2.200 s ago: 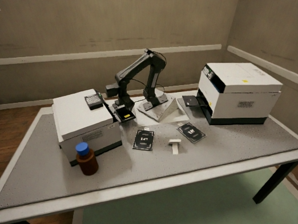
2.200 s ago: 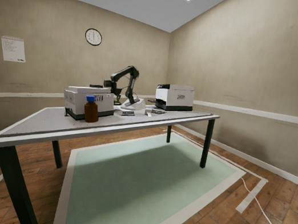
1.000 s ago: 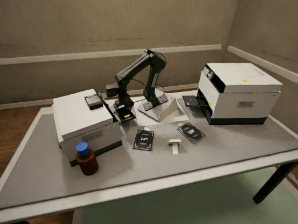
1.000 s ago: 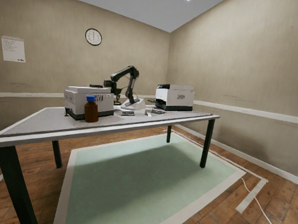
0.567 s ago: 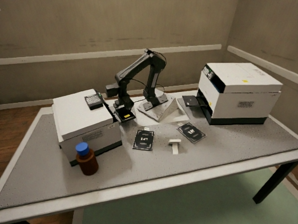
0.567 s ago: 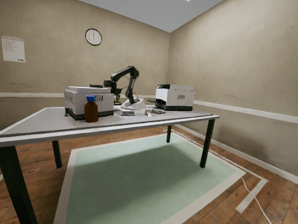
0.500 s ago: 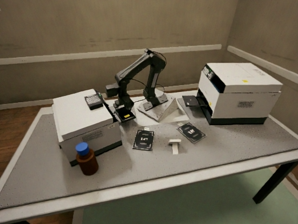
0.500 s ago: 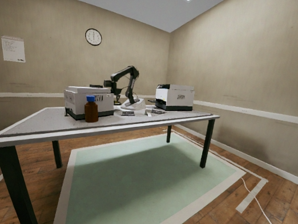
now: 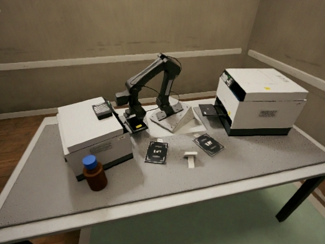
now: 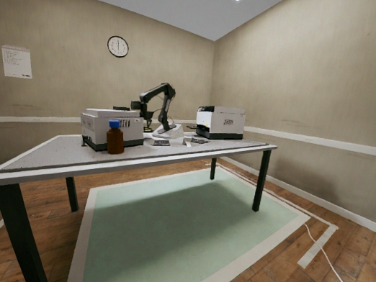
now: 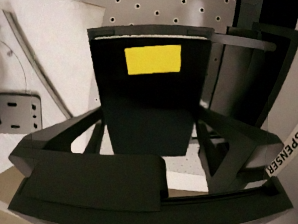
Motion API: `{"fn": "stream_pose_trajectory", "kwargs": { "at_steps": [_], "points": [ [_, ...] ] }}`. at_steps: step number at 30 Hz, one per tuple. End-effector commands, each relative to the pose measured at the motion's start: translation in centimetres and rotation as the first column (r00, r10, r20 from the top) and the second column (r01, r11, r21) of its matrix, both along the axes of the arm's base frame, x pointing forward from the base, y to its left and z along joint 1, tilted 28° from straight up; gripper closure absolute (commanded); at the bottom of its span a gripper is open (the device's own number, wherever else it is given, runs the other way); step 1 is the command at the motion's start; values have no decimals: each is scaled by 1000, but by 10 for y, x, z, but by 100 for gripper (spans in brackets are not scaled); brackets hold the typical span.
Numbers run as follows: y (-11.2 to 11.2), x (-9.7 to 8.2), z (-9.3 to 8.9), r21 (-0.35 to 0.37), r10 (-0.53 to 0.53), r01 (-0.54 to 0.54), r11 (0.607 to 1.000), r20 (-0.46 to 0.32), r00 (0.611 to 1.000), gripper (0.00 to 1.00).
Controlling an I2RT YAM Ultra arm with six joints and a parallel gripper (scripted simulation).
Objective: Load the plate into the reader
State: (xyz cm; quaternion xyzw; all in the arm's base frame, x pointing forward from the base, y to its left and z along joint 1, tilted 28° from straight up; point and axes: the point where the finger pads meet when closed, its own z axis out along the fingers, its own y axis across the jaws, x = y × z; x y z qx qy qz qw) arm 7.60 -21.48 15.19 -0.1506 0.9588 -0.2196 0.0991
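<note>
1. Tabletop [image 9: 218, 174] [image 10: 54, 156] [image 11: 170, 11] space comes nearest the camera, and carries both machines well apart, so I judge my base belongs between them for reach.
2. White reader [image 9: 250, 115] [image 10: 216, 124] keeps its dark stage [image 9: 208, 109] [image 10: 191, 126] out towards me, presumably to receive the plate from above.
3. White dispenser [image 9: 90, 124] [image 10: 97, 119] [image 11: 286, 152] stands opposite; the lidded plate sits at its stage, by my reading.
4. Bent high, my arm [image 9: 144, 73] [image 10: 155, 93] lets the tool [image 9: 136, 122] [image 10: 148, 128] [image 11: 150, 110] point down. Its fingers stand wide, one along each side of the lid; I cannot tell whether they grip.
5. Brown bottle [image 9: 96, 178] [image 10: 115, 141] stands upright beside the dispenser. It is loose, so I'd route away from it.
6. Black lid [image 9: 137, 124] [image 11: 150, 92], yellow mark upward, is not yet on LP1 [image 9: 156, 154] [image 10: 161, 142]. A level lift should come next; closing too low could drag the plate along.
</note>
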Motion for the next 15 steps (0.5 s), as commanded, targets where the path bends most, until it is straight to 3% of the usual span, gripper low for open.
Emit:
{"fn": "stream_pose_trajectory", "kwargs": {
  "at_steps": [1,15],
  "points": [
    [-2,-2,18,-46,-1,1,999,12,1000,15],
    [0,3,23,-60,16,-14,998,20,1000,15]
  ]
}}
